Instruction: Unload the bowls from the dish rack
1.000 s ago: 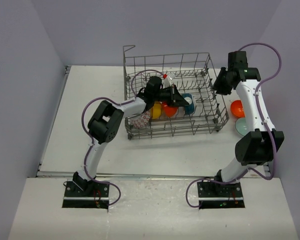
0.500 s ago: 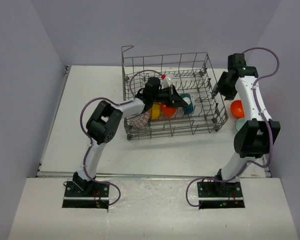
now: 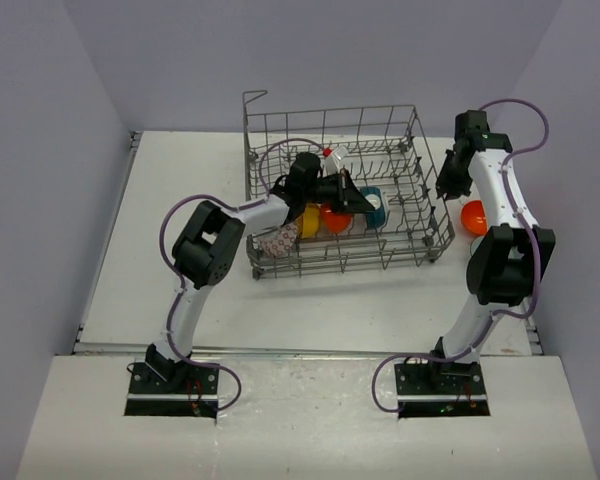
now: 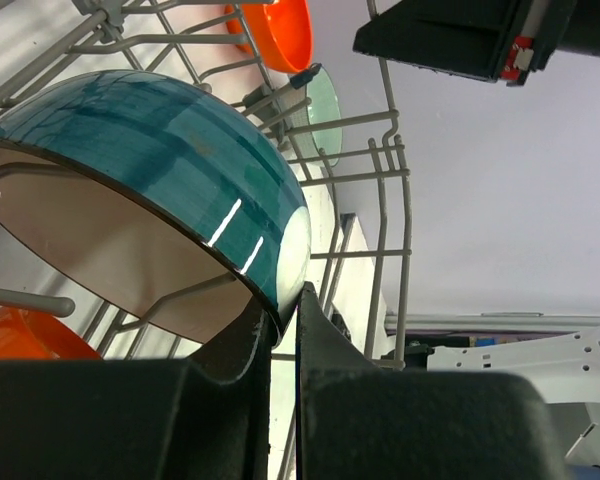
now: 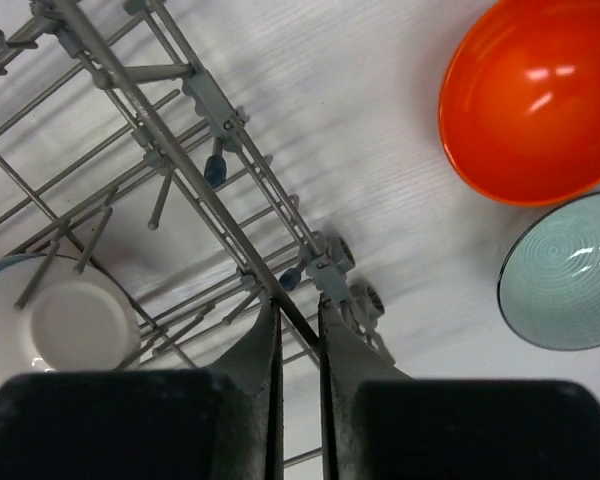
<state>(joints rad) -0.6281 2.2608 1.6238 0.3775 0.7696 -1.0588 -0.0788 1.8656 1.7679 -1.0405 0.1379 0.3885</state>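
**Materials and shapes.** The dish rack (image 3: 400, 130) was a rectangular basket of grey metal wire with upright tines and tall open-grid walls. It stood on the white, matte surface (image 3: 180, 290). The teal bowl (image 4: 160, 150) was round and glossy, with a dark banded glaze outside and a plain pale interior. It sat on edge among the tines. To its left stood an orange bowl in the rack (image 3: 337, 218) and a yellow bowl (image 3: 308, 220). A white, red-patterned bowl (image 3: 280, 240) sat at the rack's near left corner. On the surface outside the right wall sat a second glossy orange bowl (image 5: 535, 100). Just beside it sat a pale green bowl (image 5: 570, 270) with fine concentric rings.

**Arm pose.** The left arm (image 3: 265, 212) reached over the rack's left wall, with its wrist pointing right along the row of bowls. The right arm (image 3: 500, 200) was folded upright, with its wrist angled down at the rack's right wall.

**Fingers.** The left fingers (image 4: 305, 340) were almost together and pinched the teal bowl's rim. The right fingers (image 5: 328, 345) stood at a narrow gap, still closing at a wire of the rack's right wall.
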